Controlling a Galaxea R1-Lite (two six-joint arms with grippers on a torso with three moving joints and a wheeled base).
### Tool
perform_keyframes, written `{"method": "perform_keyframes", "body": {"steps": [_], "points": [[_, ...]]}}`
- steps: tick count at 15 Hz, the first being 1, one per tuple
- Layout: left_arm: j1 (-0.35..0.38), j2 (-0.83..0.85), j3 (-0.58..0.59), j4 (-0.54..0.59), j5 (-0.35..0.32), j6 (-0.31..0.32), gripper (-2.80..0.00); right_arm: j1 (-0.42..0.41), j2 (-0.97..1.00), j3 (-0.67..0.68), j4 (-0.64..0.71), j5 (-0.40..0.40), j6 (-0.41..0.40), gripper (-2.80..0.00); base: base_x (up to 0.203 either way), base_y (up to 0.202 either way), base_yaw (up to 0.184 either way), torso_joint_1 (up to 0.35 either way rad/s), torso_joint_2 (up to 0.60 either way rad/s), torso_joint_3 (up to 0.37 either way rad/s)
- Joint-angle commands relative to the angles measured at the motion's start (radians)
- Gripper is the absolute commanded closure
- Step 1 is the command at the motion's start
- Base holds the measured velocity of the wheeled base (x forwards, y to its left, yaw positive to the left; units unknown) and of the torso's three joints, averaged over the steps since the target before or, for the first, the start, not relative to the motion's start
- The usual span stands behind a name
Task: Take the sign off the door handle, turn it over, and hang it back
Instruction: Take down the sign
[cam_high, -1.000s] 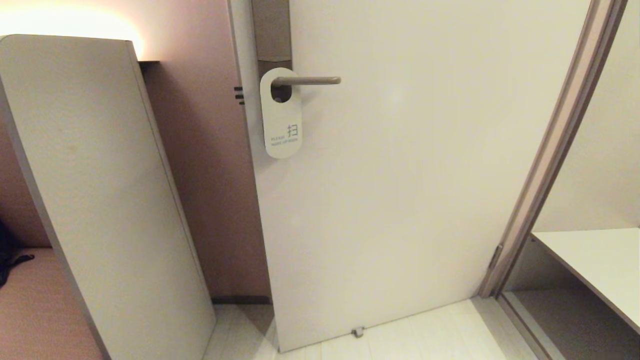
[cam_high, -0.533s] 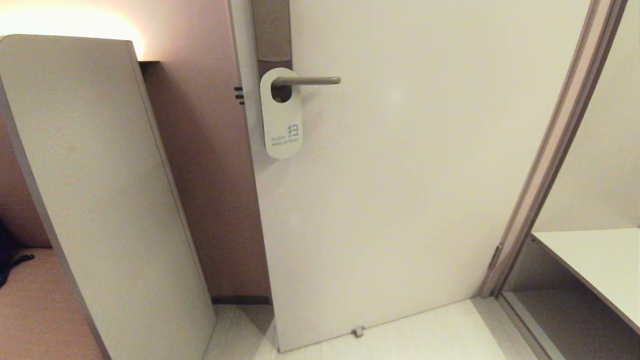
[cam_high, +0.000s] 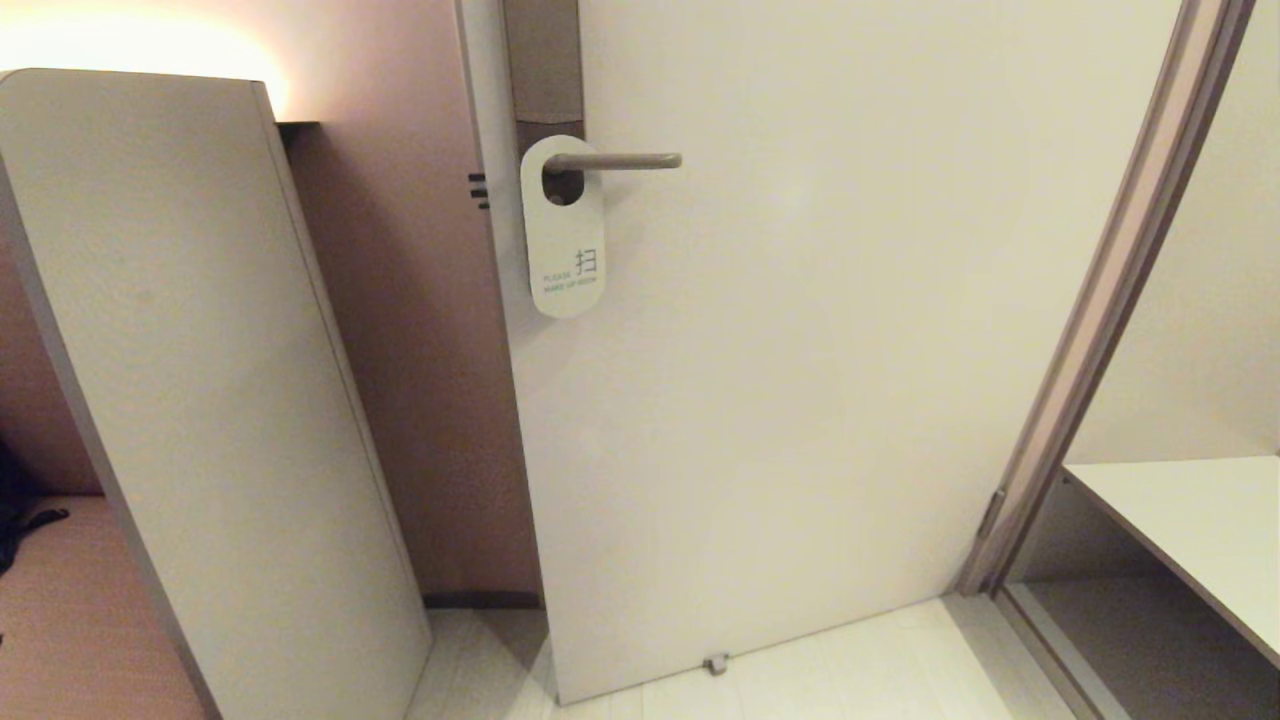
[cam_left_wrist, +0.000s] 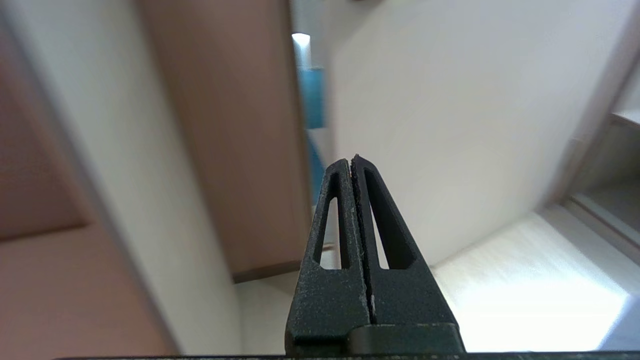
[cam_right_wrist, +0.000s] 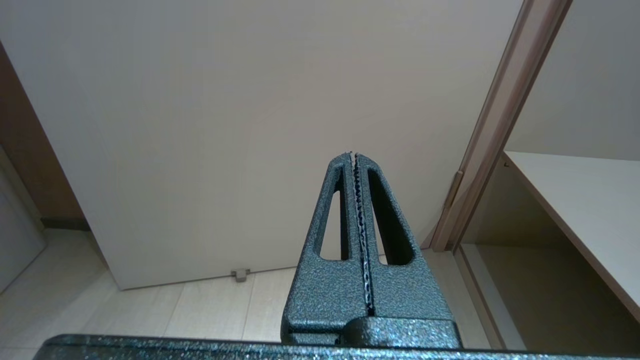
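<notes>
Claws low, sign untouched

Left claw (cam_left_wrist: 353, 162) and right claw (cam_right_wrist: 354, 156) were both pinched fully closed, empty, touching nothing, and outside my head view. Sign (cam_high: 562, 228) hung upright on the door handle (cam_high: 612, 161), long axis vertical, flat against the door (cam_high: 800, 400). I judged it well above both claws, nearer the left arm.
</notes>
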Motion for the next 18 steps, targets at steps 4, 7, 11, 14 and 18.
{"method": "perform_keyframes", "body": {"steps": [4, 7, 11, 14, 18], "points": [[-0.041, 0.329, -0.115, -0.084, -0.003, -0.002, 0.0, 0.0, 0.001, 0.0, 0.001, -0.001, -0.001, 0.0, 0.0, 0.0, 0.0, 0.0, 0.0, 0.0], [-0.04, 0.5, -0.168, -0.191, -0.004, -0.001, 0.0, 0.0, 0.001, 0.0, 0.001, -0.001, -0.001, 0.0, 0.0, 0.0, 0.0, 0.0, 0.0, 0.0], [-0.039, 0.661, -0.265, -0.277, -0.066, -0.001, 0.0, 0.0, 0.001, 0.0, 0.001, -0.001, -0.001, 0.0, 0.0, 0.0, 0.0, 0.0, 0.0, 0.0], [-0.04, 0.726, -0.314, -0.289, -0.122, 0.001, 0.0, 0.0, 0.001, 0.0, -0.001, -0.001, -0.001, 0.0, 0.0, 0.0, 0.0, 0.0, 0.0, 0.0], [-0.039, 0.816, -0.397, -0.288, -0.134, -0.001, 0.0, 0.0, 0.001, 0.0, 0.0, -0.001, -0.001, 0.0, 0.0, 0.0, 0.0, 0.0, 0.0, 0.0]]}}
